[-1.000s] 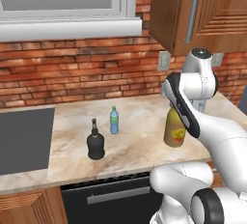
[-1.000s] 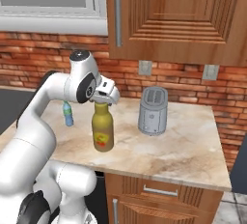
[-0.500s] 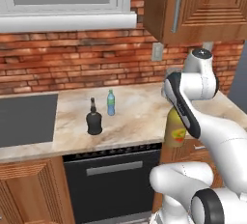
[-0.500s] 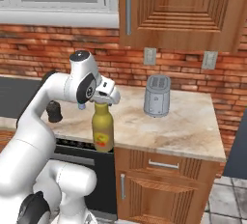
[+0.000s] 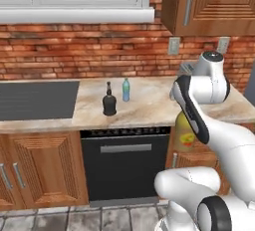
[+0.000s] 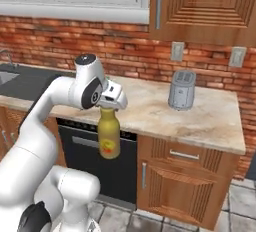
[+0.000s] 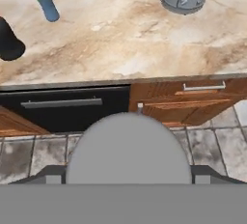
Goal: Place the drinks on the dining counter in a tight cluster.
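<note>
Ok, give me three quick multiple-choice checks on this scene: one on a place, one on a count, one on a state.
1. Where is the olive bottle?
A. standing on the counter
B. hanging from the gripper, in front of the counter's edge
C. lying on the floor

2. How many bottles stand on the counter?
A. one
B. two
C. three

3. What state is the gripper in?
A. closed on the olive bottle's cap
B. open, holding nothing
C. closed on the toaster

Key:
1 B: in the right base view the bottle hangs below the hand, against the black dishwasher front.
2 B: the black bottle and the blue bottle stand there.
3 A: the grey cap sits at the hand in the hand view, and the bottle hangs from the gripper.
</note>
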